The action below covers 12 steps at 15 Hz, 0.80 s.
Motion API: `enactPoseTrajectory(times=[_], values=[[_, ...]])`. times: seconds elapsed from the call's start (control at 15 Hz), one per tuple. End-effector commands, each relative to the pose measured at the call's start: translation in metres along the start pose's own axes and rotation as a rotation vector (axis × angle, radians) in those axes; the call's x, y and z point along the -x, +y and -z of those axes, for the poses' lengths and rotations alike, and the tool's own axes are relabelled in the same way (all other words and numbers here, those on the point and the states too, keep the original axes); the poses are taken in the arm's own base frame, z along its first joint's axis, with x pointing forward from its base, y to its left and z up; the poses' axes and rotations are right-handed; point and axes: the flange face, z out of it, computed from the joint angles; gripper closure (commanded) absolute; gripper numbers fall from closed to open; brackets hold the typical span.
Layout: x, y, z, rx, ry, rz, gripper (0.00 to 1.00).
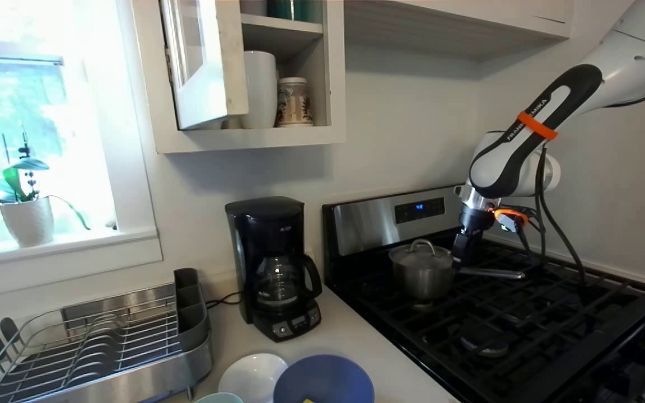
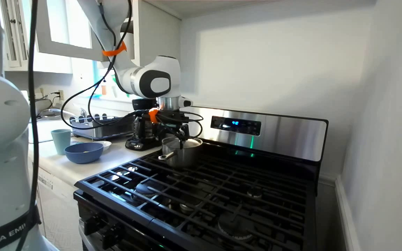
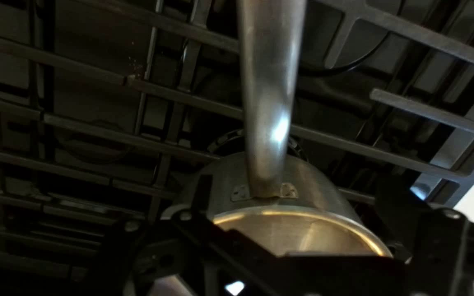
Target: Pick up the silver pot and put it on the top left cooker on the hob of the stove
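At the back left of the hob [image 1: 546, 330], in an exterior view, the silver pot [image 1: 424, 282] stands upright over the top left cooker [image 1: 423, 307] (little of that cooker shows beneath it), its handle [image 1: 496, 273] pointing away from the coffee maker [image 1: 262, 224]. The claw [image 1: 458, 258] hangs beside the pot, by the root of the handle. The coffee maker, a dish rack [image 1: 160, 383] and a blue bowl [image 1: 331, 375] stand on the bench [image 1: 392, 375].

In an exterior view, the steel back panel [image 2: 288, 139] of the stove [image 2: 127, 225] rises behind the pot, with the claw low at the pot's near side; whether they touch I cannot tell. A pale blue cup [image 2: 60, 141] stands near the bowl.

In the wrist view the claw's fingers [image 3: 203, 192] are well apart, with the pot's rim and the handle's riveted root showing between them.
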Motion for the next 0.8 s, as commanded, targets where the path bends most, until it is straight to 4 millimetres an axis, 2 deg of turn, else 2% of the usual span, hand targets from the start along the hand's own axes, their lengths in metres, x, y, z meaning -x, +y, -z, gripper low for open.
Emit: enactPoseTrajectory(times=[0.0,0.13,0.4,0.73], values=[[0.013,0.002,0.026,-0.004,-0.067,0.002,0.0],[0.022,0.006,0.046,-0.026,-0.1,-0.006,0.0],[0.052,0.028,0.097,-0.046,-0.053,-0.082,0.0],[0.099,0.067,0.161,-0.042,0.084,-0.339,0.0]])
